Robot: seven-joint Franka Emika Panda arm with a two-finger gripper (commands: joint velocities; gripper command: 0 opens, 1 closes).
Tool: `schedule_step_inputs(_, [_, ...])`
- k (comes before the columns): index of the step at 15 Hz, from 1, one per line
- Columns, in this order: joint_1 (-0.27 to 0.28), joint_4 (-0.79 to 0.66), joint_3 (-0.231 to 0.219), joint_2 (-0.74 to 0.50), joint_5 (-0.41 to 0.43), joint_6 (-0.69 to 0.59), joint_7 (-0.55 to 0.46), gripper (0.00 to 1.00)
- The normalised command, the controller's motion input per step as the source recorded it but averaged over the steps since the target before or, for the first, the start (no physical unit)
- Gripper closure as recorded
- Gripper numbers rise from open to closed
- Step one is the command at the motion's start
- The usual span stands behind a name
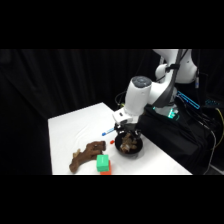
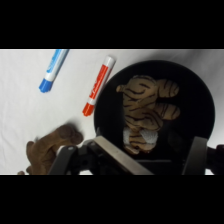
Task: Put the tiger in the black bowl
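gripper (image 2: 150, 157): parked right over the bowl, fingers spread wide, not gripping anything
tiger (image 2: 147, 110): lying inside the black bowl (image 2: 200, 95), just under the fingers
markers: red one (image 2: 98, 85) right beside the bowl's rim, blue one (image 2: 53, 70) further out
dark brown figure (image 1: 87, 154): off to the gripper's side, next to a green block (image 1: 103, 162)

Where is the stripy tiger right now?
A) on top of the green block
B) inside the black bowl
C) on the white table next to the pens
B: in the wrist view the tiger lies inside the black bowl, with the bowl's dark rim all around it.
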Motion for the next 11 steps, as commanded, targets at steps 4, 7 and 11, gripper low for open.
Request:
schedule_step_inputs(4, [-0.040,0.13,0.093,-0.39,0.289,-0.64,-0.26,0.00])
schedule_step_inputs(7, [-0.070,0.25,0.052,-0.33,0.270,-0.63,-0.31,0.00])
schedule_step_inputs(11, [-0.098,0.41,0.001,-0.21,0.274,-0.57,-0.33,0.00])
